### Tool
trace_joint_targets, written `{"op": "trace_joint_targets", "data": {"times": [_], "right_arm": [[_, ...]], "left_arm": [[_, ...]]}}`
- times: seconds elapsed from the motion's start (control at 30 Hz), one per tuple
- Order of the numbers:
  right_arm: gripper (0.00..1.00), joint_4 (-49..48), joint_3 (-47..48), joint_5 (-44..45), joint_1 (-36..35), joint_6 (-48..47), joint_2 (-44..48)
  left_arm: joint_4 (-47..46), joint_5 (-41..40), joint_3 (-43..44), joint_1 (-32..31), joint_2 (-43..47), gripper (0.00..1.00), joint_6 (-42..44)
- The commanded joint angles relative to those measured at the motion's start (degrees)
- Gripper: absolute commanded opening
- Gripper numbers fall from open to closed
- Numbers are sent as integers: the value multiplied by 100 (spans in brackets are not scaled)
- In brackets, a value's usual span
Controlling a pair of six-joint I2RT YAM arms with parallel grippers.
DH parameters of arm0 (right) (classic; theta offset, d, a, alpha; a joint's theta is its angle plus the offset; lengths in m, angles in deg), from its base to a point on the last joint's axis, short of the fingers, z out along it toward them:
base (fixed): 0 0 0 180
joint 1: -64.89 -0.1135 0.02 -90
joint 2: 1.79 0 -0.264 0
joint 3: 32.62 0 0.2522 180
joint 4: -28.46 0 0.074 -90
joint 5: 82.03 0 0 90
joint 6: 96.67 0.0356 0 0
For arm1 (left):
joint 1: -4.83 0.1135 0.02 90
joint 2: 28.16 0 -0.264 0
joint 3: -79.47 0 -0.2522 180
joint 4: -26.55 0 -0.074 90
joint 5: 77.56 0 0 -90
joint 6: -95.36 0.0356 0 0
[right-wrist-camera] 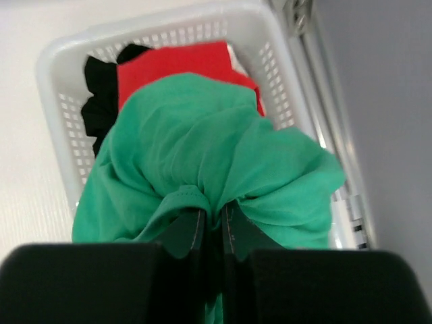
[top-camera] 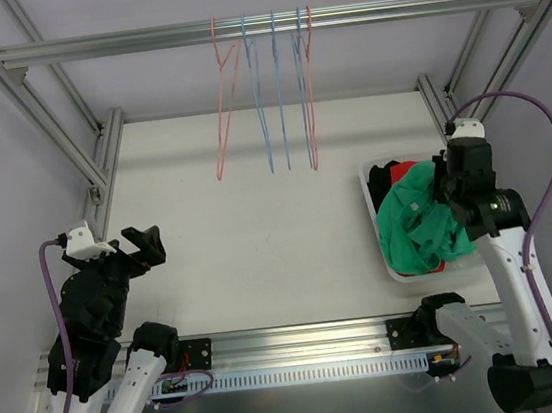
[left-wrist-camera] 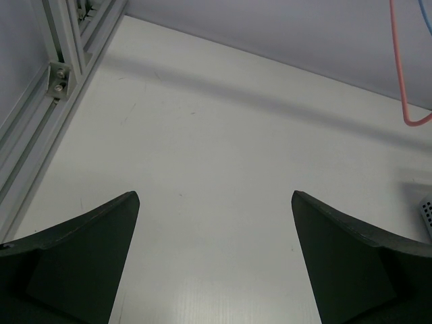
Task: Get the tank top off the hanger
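The green tank top (top-camera: 414, 222) hangs bunched over the white basket (top-camera: 369, 203) at the right, off any hanger. My right gripper (top-camera: 447, 188) is shut on a gathered fold of it. In the right wrist view the gripper (right-wrist-camera: 214, 206) pinches the green tank top (right-wrist-camera: 202, 135), which drapes down into the basket (right-wrist-camera: 50, 115). Several bare pink and blue hangers (top-camera: 281, 95) hang from the top rail at the back. My left gripper (top-camera: 145, 245) stands open over the bare table at the left. In its wrist view the gripper (left-wrist-camera: 216, 196) has nothing between its fingers.
A red garment (right-wrist-camera: 179, 59) and a black one (right-wrist-camera: 100, 101) lie in the basket under the green cloth. Aluminium frame posts (top-camera: 99, 158) stand at both back corners. The loop of a pink hanger (left-wrist-camera: 405, 88) shows at the upper right of the left wrist view.
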Motion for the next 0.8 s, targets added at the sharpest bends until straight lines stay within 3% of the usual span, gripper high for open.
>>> {"op": "trace_joint_targets", "data": {"times": [0.0,0.1,0.37,0.67,0.77], "right_arm": [[0,-631,-675,-1115,657,573,-390],[0,-965,-1044,-1311,1097,794,-469],[0,-1835,-2055,-2365,1080,1454,-547],[0,-2626,-2899,-2190,1089,1814,-1839],[0,-2759,-2997,-2076,1089,2060,-1850]], "left_arm": [[-108,136,-27,-28,-39,99,-10],[-143,197,-45,-28,-66,99,-19],[-179,312,-71,-19,-92,98,-72],[-179,338,-80,-28,-145,99,-45],[-187,355,-80,-28,-154,99,-37]]}}
